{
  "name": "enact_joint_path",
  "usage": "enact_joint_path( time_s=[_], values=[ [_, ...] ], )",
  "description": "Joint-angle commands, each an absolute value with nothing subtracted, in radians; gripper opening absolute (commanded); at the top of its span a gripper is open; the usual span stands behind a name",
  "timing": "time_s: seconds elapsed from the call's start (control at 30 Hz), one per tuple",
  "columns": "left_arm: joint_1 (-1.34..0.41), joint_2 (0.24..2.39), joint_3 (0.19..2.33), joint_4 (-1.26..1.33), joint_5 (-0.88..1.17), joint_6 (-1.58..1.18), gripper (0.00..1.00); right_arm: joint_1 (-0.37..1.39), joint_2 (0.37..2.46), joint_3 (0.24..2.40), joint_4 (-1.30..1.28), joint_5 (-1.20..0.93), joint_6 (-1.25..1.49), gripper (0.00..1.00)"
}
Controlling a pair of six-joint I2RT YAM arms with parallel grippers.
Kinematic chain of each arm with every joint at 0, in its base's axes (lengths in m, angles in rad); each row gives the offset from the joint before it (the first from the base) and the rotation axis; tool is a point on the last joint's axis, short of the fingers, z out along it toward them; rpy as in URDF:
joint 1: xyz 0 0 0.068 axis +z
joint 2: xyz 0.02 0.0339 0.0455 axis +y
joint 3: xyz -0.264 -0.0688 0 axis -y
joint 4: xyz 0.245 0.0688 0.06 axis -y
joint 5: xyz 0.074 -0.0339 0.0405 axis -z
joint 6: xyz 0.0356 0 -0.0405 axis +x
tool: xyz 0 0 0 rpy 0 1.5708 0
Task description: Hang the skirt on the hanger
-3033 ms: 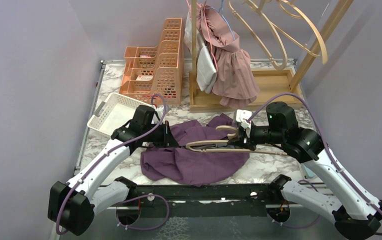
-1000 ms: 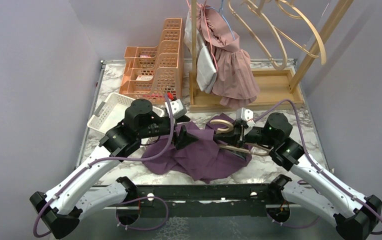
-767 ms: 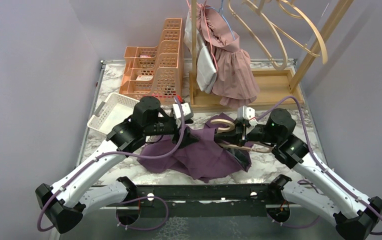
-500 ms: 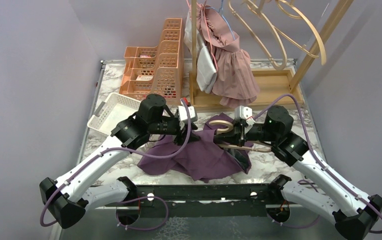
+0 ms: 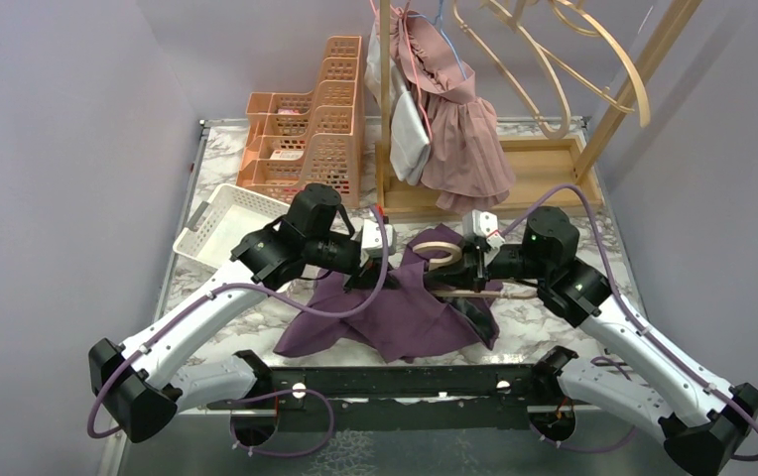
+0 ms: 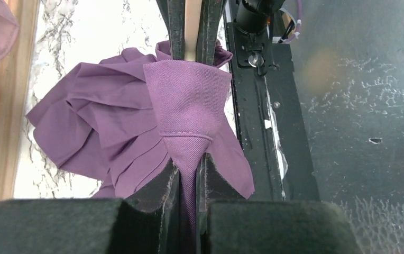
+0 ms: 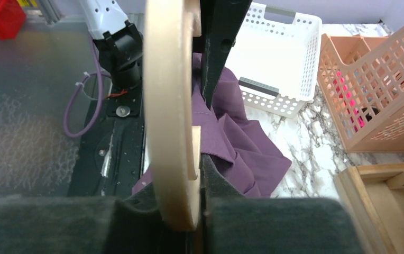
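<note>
Left gripper (image 6: 190,163): closed tight on a fold of the skirt, with the cloth pinched between its jaws and drawn up into a peak.
Right gripper (image 7: 181,182): clamped on the hanger, holding it on edge close to the left gripper's right.
Skirt (image 5: 405,315): purple and pleated, mostly bunched on the table between the two arms, its upper edge lifted toward the hanger.
Hanger (image 7: 169,100): pale wood, held above the skirt's far side. I could not tell whether any cloth was caught on it.
Table (image 5: 554,315): white marble pattern, showing around the skirt.
Basket (image 5: 218,226): white plastic mesh, at the left behind the left arm.
Bins (image 5: 311,139): orange, stepped in tiers behind the basket, with something pink inside.
Rack (image 5: 524,169): wooden, at the back of the table, with a pink dress (image 5: 464,134) and a white garment (image 5: 410,134) hanging from it.
</note>
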State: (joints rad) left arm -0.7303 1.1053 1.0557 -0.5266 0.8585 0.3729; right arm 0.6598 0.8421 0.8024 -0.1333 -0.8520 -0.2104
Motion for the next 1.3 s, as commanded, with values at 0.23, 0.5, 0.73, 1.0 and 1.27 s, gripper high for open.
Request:
enact_joint_path(
  time_s=[0.23, 0.5, 0.73, 1.0, 1.27],
  values=[
    [-0.73, 1.007, 1.078, -0.437, 0.563, 0.408, 0.0, 0.667, 0.71, 0.88, -0.241, -0.57, -0.115, 0.44],
    [-0.729, 0.909, 1.054, -0.353, 0.433, 0.244, 0.0, 0.667, 0.637, 0.892, -0.404, -0.079, 0.331, 0.45],
    [-0.73, 0.933, 1.092, -0.347, 0.409, 0.174, 0.0, 0.667, 0.682, 0.889, -0.738, 0.101, 0.696, 0.47],
    [-0.73, 0.985, 1.134, -0.346, 0.373, 0.127, 0.0, 0.667, 0.8, 0.855, -0.751, -0.093, 0.647, 0.6],
    [-0.73, 0.986, 1.139, -0.346, 0.36, 0.113, 0.0, 0.667, 0.946, 0.841, -0.878, -0.012, 0.762, 0.59]
  ],
)
